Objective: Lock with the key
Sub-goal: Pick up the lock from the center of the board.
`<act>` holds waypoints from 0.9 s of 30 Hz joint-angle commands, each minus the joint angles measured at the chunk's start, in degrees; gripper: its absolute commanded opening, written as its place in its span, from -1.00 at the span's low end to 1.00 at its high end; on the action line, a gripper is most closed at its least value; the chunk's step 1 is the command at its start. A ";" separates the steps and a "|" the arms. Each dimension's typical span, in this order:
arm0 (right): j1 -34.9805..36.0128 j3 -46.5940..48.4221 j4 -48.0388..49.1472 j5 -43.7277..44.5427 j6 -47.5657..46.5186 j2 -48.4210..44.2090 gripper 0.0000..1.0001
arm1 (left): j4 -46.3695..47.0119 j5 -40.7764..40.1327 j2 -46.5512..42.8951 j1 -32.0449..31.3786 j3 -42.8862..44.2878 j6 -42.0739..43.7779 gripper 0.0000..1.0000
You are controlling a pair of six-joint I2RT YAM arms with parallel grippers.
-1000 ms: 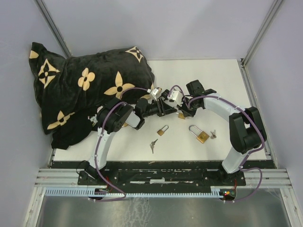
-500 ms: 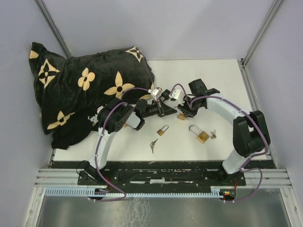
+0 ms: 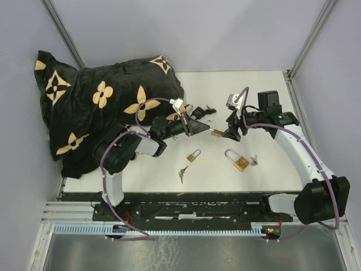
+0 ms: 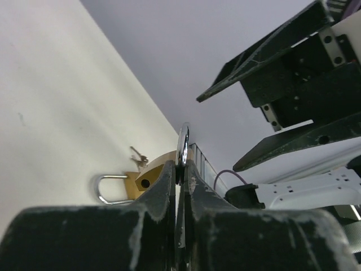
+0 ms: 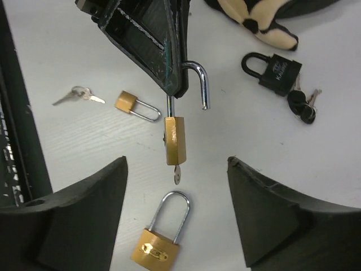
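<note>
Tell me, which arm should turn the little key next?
Right, probably. The right hand is open and empty, facing the key sticking out of the brass padlock. The left hand is shut on that padlock's shackle, holding it.

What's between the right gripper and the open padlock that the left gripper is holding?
The little key, sticking out of the padlock. In the top view no bare table shows between the open right gripper and the padlock, which the left gripper pinches by its shackle.
</note>
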 commanded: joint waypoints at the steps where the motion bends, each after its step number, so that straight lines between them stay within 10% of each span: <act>1: -1.14 -2.16 3.59 -11.15 3.05 -5.37 0.66 | 1.13 -3.35 -9.98 -1.16 -4.51 -0.29 -0.94; 5: -3.03 -3.04 5.02 -16.23 6.69 -6.98 1.00 | -3.61 -5.66 -17.24 -1.72 -8.17 2.92 -0.94; 27: -3.70 -3.76 5.55 -27.51 9.26 -9.24 0.98 | -11.05 -14.28 -38.55 -6.34 -15.49 2.57 -0.94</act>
